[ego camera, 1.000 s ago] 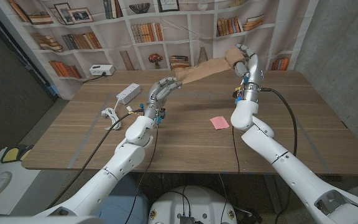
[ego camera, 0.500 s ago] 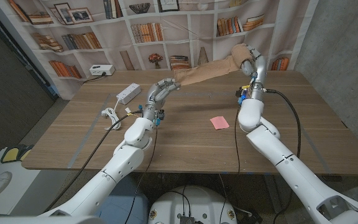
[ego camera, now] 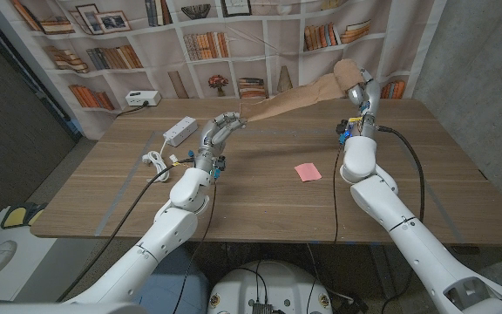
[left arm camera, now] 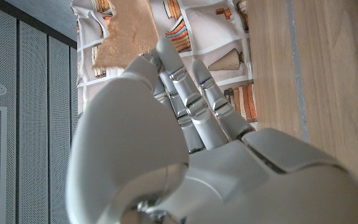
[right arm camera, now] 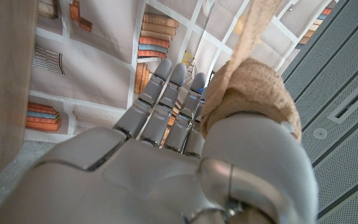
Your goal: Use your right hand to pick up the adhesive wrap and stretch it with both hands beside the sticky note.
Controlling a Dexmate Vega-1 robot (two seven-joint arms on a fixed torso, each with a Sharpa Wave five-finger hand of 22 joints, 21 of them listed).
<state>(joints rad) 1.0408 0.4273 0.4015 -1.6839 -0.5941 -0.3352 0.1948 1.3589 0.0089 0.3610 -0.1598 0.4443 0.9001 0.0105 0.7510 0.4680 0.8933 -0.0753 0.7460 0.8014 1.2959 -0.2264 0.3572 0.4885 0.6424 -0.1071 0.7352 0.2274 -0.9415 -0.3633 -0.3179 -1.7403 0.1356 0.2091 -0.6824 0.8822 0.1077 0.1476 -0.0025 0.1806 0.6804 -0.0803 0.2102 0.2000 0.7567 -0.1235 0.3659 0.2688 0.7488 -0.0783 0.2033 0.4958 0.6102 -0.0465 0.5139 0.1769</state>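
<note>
Wrap stretched longer than before between left hand and right hand

From my head camera I can see where the left hand meets the wrap, at its fingertips. My left wrist camera cuts the wrap at the frame edge. The right hand hides only part of the roll.

Even, soft light — sharp, edges slightly warped.
</note>
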